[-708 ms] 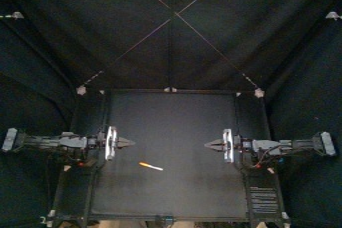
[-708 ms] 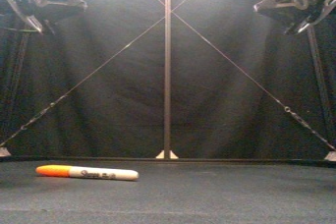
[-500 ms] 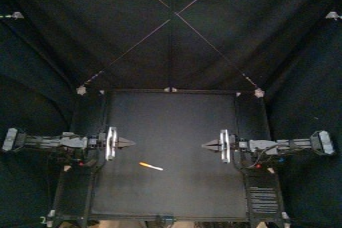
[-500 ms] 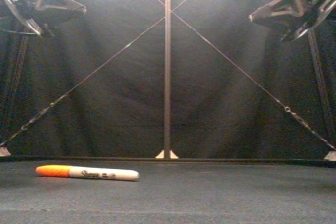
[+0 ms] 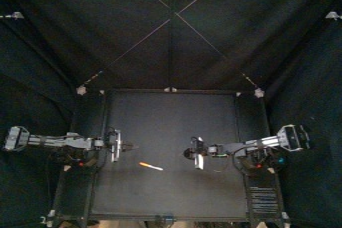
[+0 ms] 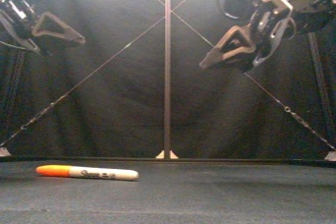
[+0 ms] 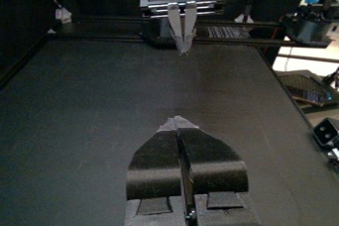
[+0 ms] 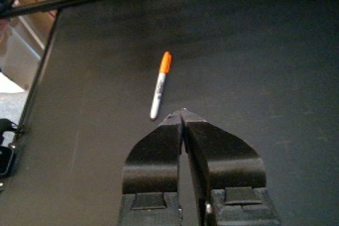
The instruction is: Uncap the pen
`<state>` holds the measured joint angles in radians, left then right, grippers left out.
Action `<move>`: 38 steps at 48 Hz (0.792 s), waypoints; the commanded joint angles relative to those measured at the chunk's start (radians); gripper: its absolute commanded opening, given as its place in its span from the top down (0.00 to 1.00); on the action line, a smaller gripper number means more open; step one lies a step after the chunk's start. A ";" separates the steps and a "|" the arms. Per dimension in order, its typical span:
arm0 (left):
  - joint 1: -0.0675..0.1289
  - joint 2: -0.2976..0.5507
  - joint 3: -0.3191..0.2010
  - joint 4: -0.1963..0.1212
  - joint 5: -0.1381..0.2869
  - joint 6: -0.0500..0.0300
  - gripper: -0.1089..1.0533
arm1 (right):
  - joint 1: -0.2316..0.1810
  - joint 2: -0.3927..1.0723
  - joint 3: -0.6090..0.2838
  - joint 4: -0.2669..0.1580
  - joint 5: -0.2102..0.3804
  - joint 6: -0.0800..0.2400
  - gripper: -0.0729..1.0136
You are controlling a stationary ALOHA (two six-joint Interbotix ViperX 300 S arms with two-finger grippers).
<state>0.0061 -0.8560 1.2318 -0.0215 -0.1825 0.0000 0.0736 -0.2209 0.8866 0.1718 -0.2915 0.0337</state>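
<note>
- Pen (image 5: 151, 166) lies flat on the black table (image 5: 174, 112), untouched, with its cap on.
- Right gripper (image 5: 193, 155) hangs well above the table and tilts downward, its jaws pressed together on nothing. The pen lies ahead of its tips and below them, and its long axis runs nearly along the line the jaws point.
- Left gripper (image 5: 122, 148) is likewise closed and empty, and held high. The pen lies off to its side, toward the table's front, with the capped end turned its way.
- In the top view the left gripper is nearer the pen. I judge the right one, aimed at the pen, better placed to descend, though it must open first.
- Orange cap (image 8: 166, 61) is the end farther from the right gripper; the white barrel (image 8: 158, 96) is the nearer end.
- The right wrist view and the top view show this lie. The left wrist view misses the pen and shows just the other gripper across the table. The front view shows how high both grippers hang.
</note>
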 commanded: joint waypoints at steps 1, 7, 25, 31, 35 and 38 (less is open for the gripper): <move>0.002 0.005 -0.011 -0.009 0.008 0.0000 0.91 | 0.015 0.092 -0.086 0.025 -0.005 -0.002 0.89; 0.005 0.003 -0.008 -0.009 0.009 0.0000 0.91 | 0.021 0.196 -0.163 0.035 0.014 -0.002 0.81; 0.008 0.005 0.006 -0.011 0.011 0.0015 0.91 | 0.017 0.414 -0.379 0.026 0.169 -0.003 0.41; 0.009 0.005 0.012 -0.011 0.011 0.0000 0.91 | 0.015 0.459 -0.417 0.014 0.178 -0.003 0.27; 0.009 0.005 0.015 -0.011 0.011 0.0000 0.91 | 0.017 0.486 -0.448 0.008 0.186 -0.003 0.21; 0.009 0.005 0.018 -0.011 0.012 0.0000 0.91 | 0.020 0.508 -0.471 0.002 0.199 -0.003 0.20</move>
<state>0.0123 -0.8544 1.2609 -0.0307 -0.1672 0.0015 0.0905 0.2915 0.4633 0.1795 -0.1012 0.0322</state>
